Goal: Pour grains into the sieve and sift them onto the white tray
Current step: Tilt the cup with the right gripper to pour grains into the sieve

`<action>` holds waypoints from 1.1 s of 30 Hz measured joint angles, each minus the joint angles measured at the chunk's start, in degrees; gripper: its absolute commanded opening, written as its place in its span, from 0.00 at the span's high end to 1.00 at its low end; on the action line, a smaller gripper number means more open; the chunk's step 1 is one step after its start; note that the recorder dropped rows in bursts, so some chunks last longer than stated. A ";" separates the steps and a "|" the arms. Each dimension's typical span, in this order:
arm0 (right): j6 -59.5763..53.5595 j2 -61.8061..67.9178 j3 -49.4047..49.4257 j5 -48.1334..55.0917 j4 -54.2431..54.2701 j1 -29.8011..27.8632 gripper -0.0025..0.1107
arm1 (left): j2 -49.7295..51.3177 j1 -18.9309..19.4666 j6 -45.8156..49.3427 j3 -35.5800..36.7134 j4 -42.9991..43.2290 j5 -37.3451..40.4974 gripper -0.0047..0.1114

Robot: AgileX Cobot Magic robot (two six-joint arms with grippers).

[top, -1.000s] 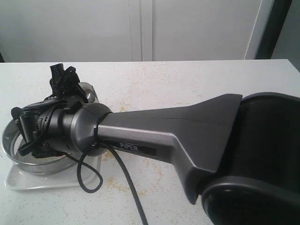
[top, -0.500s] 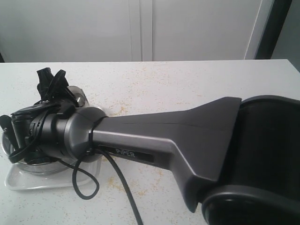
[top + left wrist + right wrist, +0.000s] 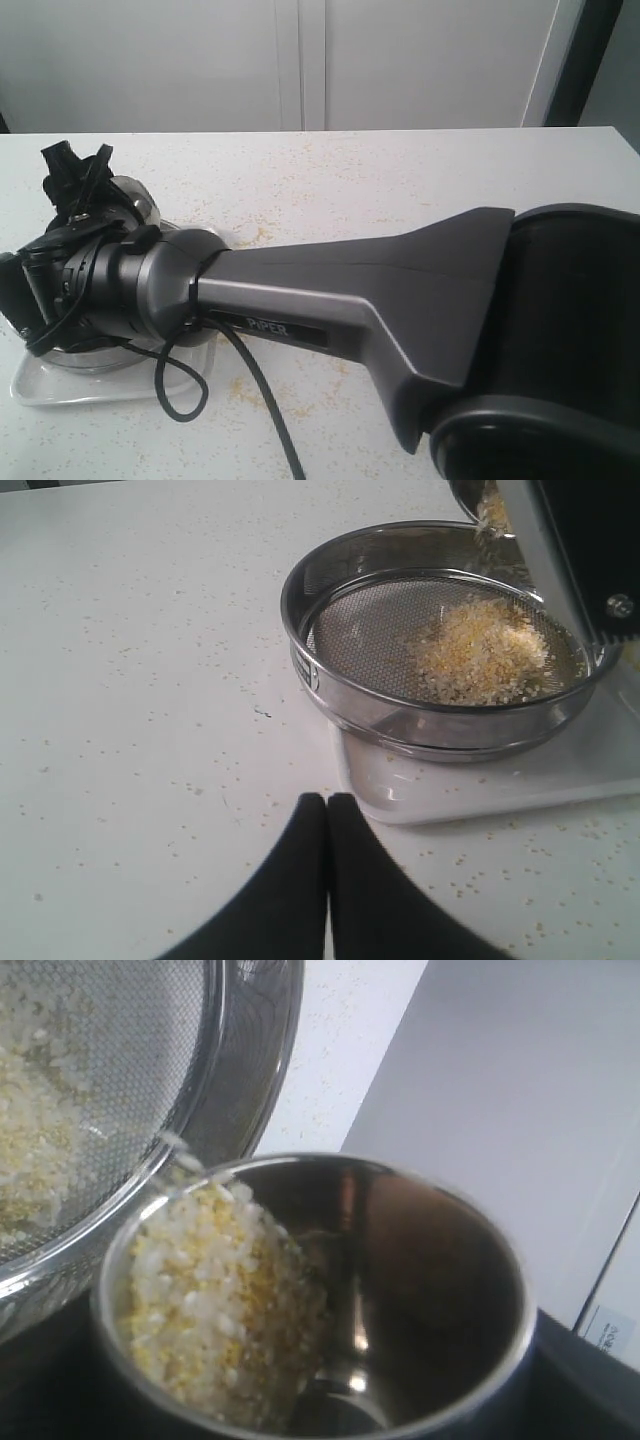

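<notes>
The sieve [image 3: 440, 645] rests on the white tray [image 3: 500, 785], with a heap of yellow and whitish grains [image 3: 480, 650] on its mesh. My right gripper [image 3: 100, 195] reaches across to the left, holding a small steel cup [image 3: 330, 1290] in a wide grip. The cup is tipped over the sieve's rim [image 3: 245, 1080]. Grains [image 3: 210, 1300] lie against the cup's lower lip and spill over it into the sieve. My left gripper [image 3: 327, 802] hovers shut and empty above the table, just short of the tray's corner.
Stray grains are scattered over the white speckled table [image 3: 150, 680]. In the exterior view the right arm [image 3: 330, 290] and its black cable [image 3: 260, 400] hide most of the sieve, leaving only the tray's front edge [image 3: 90, 388] showing. White cabinet doors [image 3: 300, 60] stand behind the table.
The right gripper with the cup has swung further left over the sieve. The arm now hides the sieve rim that showed a second ago.
</notes>
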 measured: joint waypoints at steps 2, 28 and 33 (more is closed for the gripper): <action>0.00 0.00 0.00 -0.67 -0.83 0.00 0.98 | 0.00 0.00 0.00 0.00 0.00 0.00 0.96; 0.37 4.62 0.00 6.80 -16.78 -1.54 0.98 | 0.00 0.00 0.00 0.00 0.00 0.00 0.96; 1.03 4.62 0.00 7.18 -19.03 -1.54 0.98 | 0.00 0.00 0.00 0.00 0.00 0.00 0.96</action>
